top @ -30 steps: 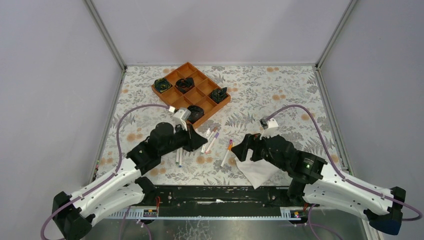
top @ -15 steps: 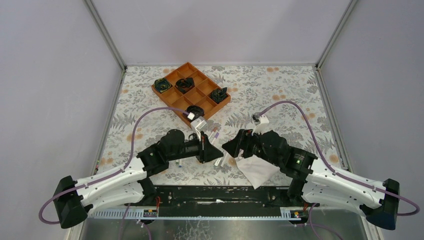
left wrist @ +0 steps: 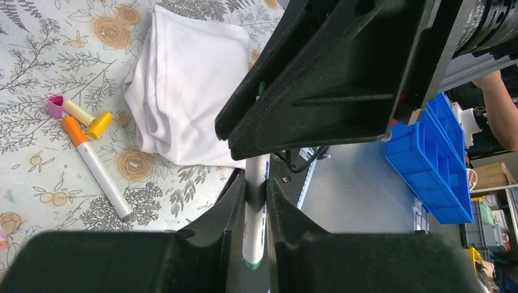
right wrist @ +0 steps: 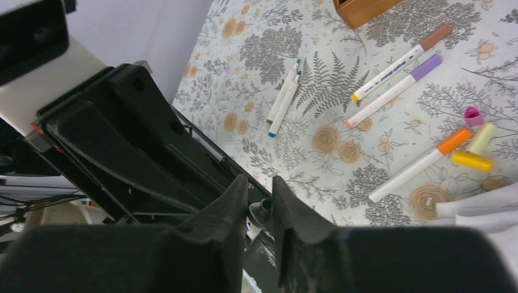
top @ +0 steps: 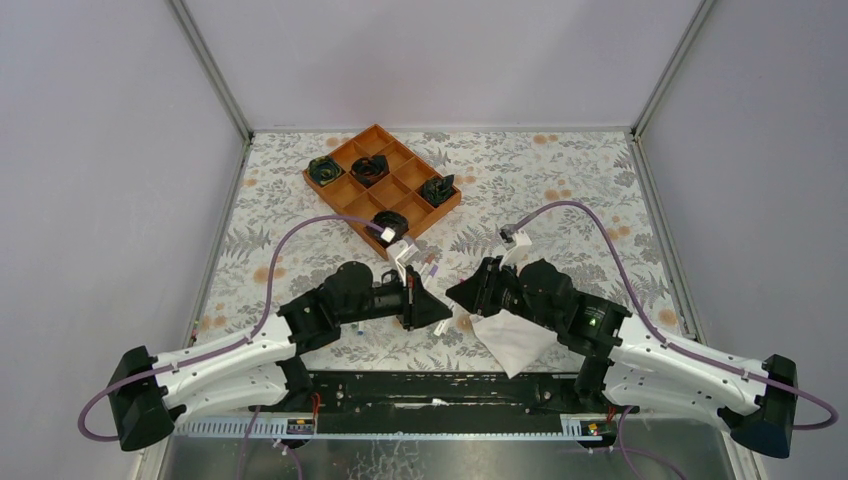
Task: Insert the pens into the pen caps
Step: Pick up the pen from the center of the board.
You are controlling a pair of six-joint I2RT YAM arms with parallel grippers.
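My left gripper (left wrist: 256,198) is shut on the barrel of a white pen (left wrist: 256,232) with a green end, held above the table's near edge. Facing it, my right gripper (right wrist: 260,201) has its jaws drawn in on either side of that pen's grey cone and green nib (right wrist: 262,209). From above, the two grippers (top: 437,310) (top: 462,297) meet tip to tip. On the cloth-patterned table lie an orange-capped pen (right wrist: 421,165), brown- and purple-capped pens (right wrist: 397,64), and two more pens (right wrist: 282,97). Loose pen caps: yellow (right wrist: 471,160), pink (right wrist: 472,114), pale yellow (right wrist: 481,138).
A folded white cloth (top: 515,340) lies under my right arm. An orange compartment tray (top: 372,131) holding dark objects sits at the back left. Blue bins (left wrist: 434,165) stand beyond the table's near edge. Metal frame posts flank the back corners.
My left arm has carried the pen right, toward the centre. My right gripper has moved left to meet it, and its jaws have narrowed from wide open to close around the pen's tip.
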